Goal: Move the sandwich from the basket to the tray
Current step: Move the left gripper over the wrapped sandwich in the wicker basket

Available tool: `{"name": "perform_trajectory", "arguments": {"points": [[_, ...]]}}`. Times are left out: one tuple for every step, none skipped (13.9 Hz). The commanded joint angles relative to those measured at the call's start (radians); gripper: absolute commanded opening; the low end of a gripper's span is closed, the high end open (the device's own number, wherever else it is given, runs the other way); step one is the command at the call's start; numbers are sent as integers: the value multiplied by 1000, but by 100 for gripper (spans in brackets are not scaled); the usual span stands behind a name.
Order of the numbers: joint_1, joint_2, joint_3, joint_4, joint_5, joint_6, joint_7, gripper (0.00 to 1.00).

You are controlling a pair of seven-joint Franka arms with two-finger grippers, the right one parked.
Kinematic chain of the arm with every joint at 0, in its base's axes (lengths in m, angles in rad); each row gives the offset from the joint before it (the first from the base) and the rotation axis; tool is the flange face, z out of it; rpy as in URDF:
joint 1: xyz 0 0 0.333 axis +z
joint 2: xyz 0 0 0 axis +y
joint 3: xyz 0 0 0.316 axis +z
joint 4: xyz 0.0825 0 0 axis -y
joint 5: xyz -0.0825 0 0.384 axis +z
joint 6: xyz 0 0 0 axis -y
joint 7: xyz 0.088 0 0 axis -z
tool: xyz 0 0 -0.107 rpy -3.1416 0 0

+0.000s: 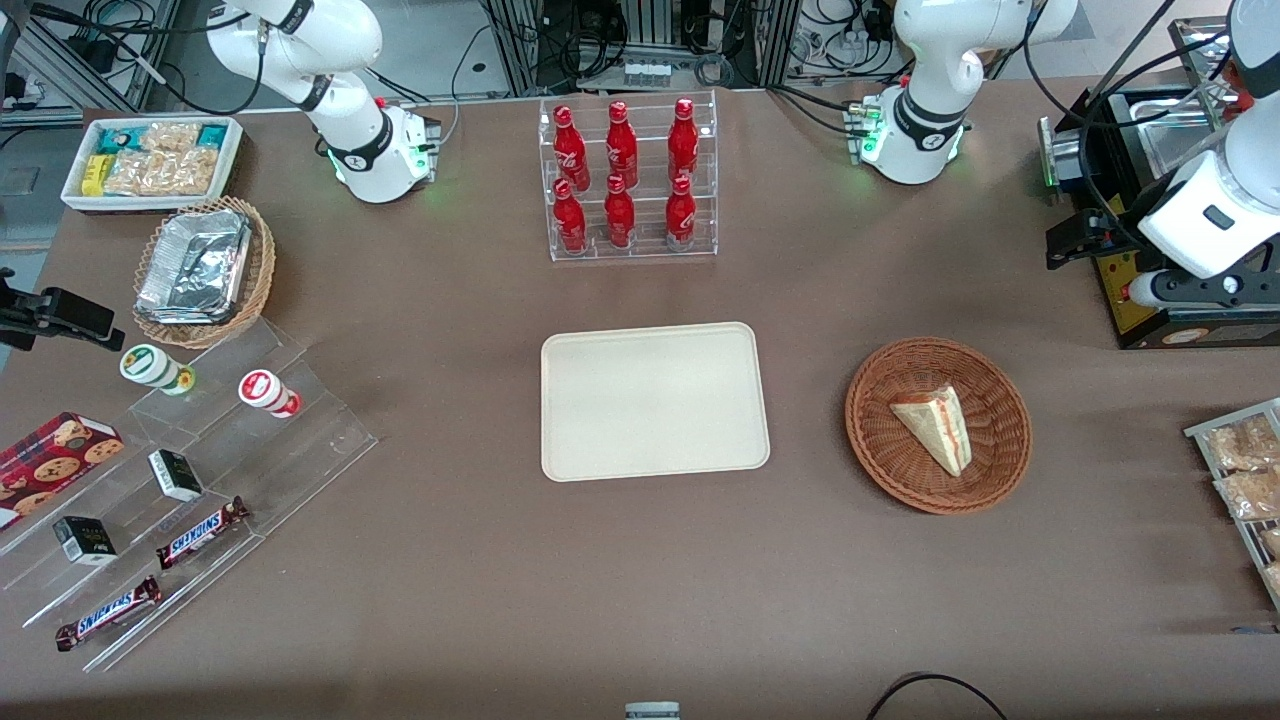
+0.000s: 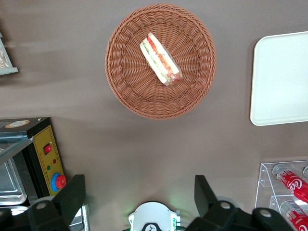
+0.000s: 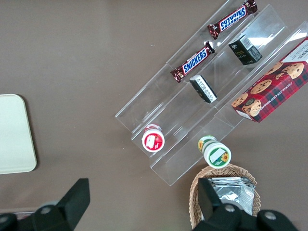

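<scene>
the gripper (image 2: 139, 197) is hanging high over the table with its two dark fingers (image 2: 72, 195) spread wide apart and nothing between them, so it is released and carrying nothing. in the front view the working arm's hand (image 1: 1200, 250) is sitting raised near the working arm's end of the table, above the dark appliance (image 1: 1150, 250) with the yellow panel.

the sandwich (image 2: 160, 59) is lying on its side in the middle of the basket (image 2: 120, 72), well apart from the gripper and below it. in the front view the basket (image 1: 880, 440) is nearer to the front camera than the gripper, and a little toward the table's middle. the wedge's long axis is running on a diagonal across the basket, its red and green filling edge showing along one long side.

the tray (image 1: 655, 400) is sitting bare beside the basket, toward the parked arm's end, with a strip of table between them.

judging from this, the pick is not yet started: the gripper would need to travel over the basket, descend, and likely turn so the fingers are closing across the wedge's short width.
</scene>
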Motion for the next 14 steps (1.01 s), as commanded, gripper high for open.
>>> {"name": "perform_trajectory", "arguments": {"points": [[-12,3,3,16,-8,-17,-3,100],[-12,4,3,14,-8,-11,-3,100],[-12,21,3,13,-6,-5,0,100],[-13,35,2,8,-8,18,0,100],[-24,50,2,-7,-8,43,0,100],[-34,58,2,-27,-5,75,0,100],[-41,62,2,-65,-3,119,-1,100],[-41,67,2,-103,-5,158,-3,100],[-41,75,2,-148,-6,204,-4,100],[-42,76,2,-188,-6,262,-7,100],[-51,79,0,-220,-6,306,-13,100],[-65,89,2,-252,-6,360,-23,100],[-68,104,2,-272,-6,400,-49,100],[-76,127,2,-286,-6,440,-69,100]]}}
